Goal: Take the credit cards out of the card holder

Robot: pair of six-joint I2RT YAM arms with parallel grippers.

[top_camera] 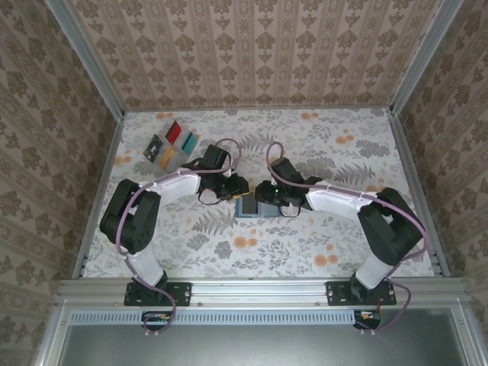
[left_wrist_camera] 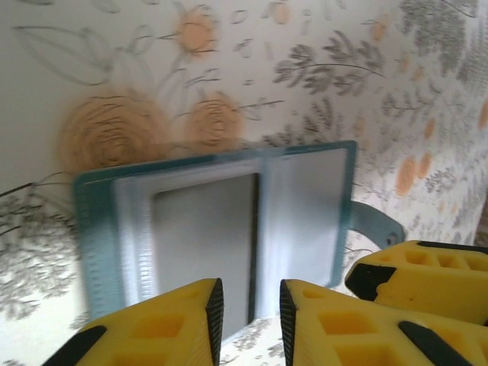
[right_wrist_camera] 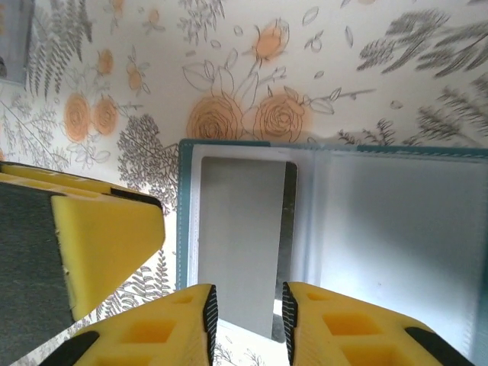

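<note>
The teal card holder (top_camera: 250, 207) lies open and flat on the floral table, grey-blue inside (left_wrist_camera: 305, 198) (right_wrist_camera: 396, 221). A pale grey credit card (left_wrist_camera: 206, 244) (right_wrist_camera: 240, 236) lies in its pocket, with one end sticking out past the wallet's edge. My left gripper (top_camera: 238, 187) (left_wrist_camera: 250, 320) hovers at the wallet's left side. It is narrowly open, with only the card's edge and the table in the gap. My right gripper (top_camera: 267, 194) (right_wrist_camera: 249, 324) faces it, also narrowly open above the card's protruding end. Red (top_camera: 174, 130), teal (top_camera: 187, 141), black (top_camera: 155, 146) and yellow-orange (top_camera: 168, 158) cards lie at the far left.
The two grippers nearly touch over the wallet. The right one's fingers (left_wrist_camera: 427, 274) show in the left wrist view, and a left finger (right_wrist_camera: 84, 236) shows in the right wrist view. Patterned walls and metal rails (top_camera: 99, 183) enclose the table.
</note>
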